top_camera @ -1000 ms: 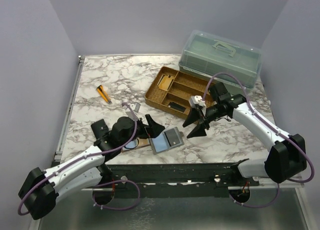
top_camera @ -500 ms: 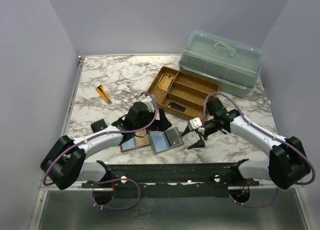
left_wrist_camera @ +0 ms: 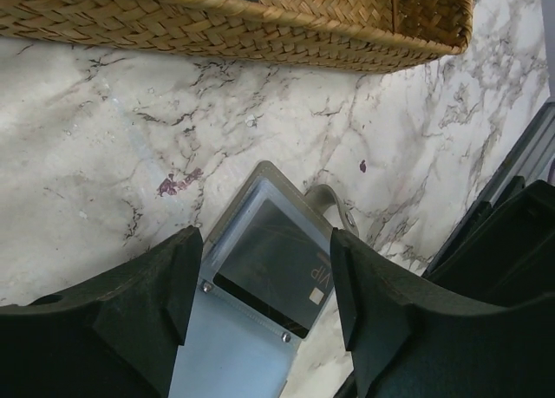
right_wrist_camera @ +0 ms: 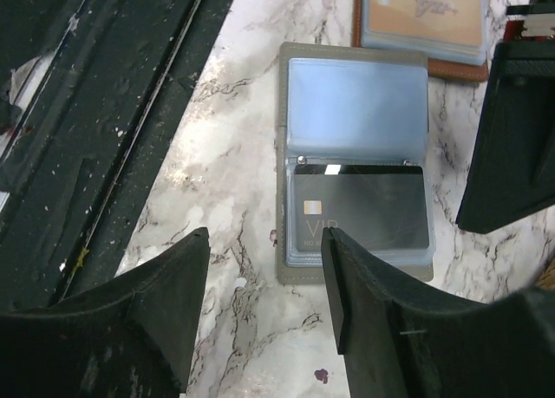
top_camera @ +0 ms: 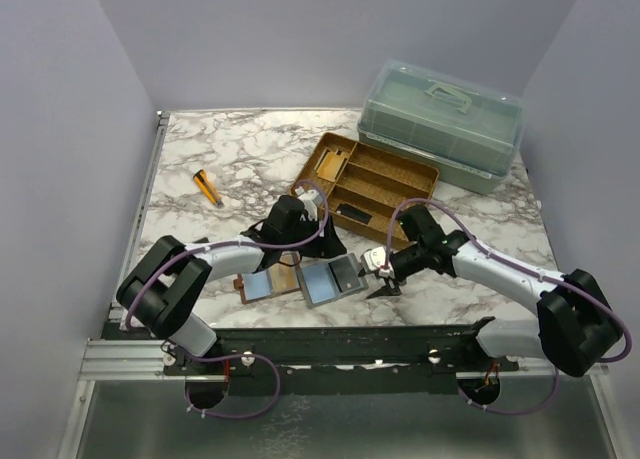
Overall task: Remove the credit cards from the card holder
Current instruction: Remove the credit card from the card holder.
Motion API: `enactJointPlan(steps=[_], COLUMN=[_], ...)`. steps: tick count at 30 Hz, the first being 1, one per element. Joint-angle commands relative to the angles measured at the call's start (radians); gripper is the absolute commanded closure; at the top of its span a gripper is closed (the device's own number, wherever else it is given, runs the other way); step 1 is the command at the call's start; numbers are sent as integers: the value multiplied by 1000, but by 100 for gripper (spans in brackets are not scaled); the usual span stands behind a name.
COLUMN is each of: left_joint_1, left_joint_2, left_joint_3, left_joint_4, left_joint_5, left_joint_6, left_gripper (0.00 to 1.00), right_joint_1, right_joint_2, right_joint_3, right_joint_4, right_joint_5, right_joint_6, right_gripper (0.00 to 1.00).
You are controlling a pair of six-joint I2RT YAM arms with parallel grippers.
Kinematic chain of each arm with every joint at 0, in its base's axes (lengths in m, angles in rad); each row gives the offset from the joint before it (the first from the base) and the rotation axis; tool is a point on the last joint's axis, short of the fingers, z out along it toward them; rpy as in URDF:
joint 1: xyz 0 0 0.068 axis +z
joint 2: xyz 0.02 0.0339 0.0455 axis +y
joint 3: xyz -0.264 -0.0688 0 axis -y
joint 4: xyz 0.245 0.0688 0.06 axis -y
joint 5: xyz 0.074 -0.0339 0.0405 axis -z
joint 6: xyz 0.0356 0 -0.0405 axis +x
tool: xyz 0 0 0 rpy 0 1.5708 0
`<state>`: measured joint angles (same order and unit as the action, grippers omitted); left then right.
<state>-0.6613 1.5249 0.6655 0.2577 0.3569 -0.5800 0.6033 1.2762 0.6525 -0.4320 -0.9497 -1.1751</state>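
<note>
Your left gripper [left_wrist_camera: 263,257] hangs open and empty over the black card [left_wrist_camera: 270,272] in the grey folder [right_wrist_camera: 354,112]. Your right gripper [right_wrist_camera: 264,242] is also spread, holding nothing, at that folder's edge. The card holder [top_camera: 266,284] lies open at lower centre-left of the top view, just beside the folder.

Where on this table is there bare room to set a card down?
Widest bare marble: back left, between the orange tool, the woven tray and the back edge. A smaller patch lies between the plastic box and the right arm. Crowded: front centre, where the card holder, the blue-grey folder, the left gripper and right gripper meet.
</note>
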Motion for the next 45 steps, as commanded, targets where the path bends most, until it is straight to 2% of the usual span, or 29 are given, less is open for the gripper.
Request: enactJointPlan(steps=[1, 4, 9, 11, 17, 21, 25, 32, 38, 45], left_joint_1=[20, 25, 29, 28, 27, 19, 15, 12, -9, -37], left_joint_2=[28, 5, -151, -220, -367, -402, -418, -376, -303, -214], left_joint_3=[7, -13, -108, -157, -308, -354, -362, -434, -440, -423], left_joint_4=[77, 88, 89, 94, 104, 135, 160, 333, 442, 496], left_joint_5=[76, 64, -30, -44, -28, -13, -13, -16, -47, -103], left_joint_6=[-18, -28, -104, -177, -399, -476, -491, -541, -590, -621], left_gripper=[35, 35, 35, 35, 37, 41, 45, 51, 52, 52], right_joint_1=[7, 6, -44, -52, -56, -56, -56, -56, -31, 4], right_joint_2=[17, 58, 155, 192, 296, 358, 425, 488, 460, 492], right_joint_3=[24, 69, 189, 218, 280, 338, 413, 469, 420, 431], right_joint_4=[40, 12, 38, 71, 90, 57, -25, -159, -112, -70], right_joint_5=[19, -53, -152, -137, -82, -57, -16, 118, 240, 310], right_joint_6=[146, 238, 547, 668, 846, 900, 940, 1016, 1044, 1095], right_gripper=[41, 41, 41, 41, 37, 36, 37, 39, 39, 38])
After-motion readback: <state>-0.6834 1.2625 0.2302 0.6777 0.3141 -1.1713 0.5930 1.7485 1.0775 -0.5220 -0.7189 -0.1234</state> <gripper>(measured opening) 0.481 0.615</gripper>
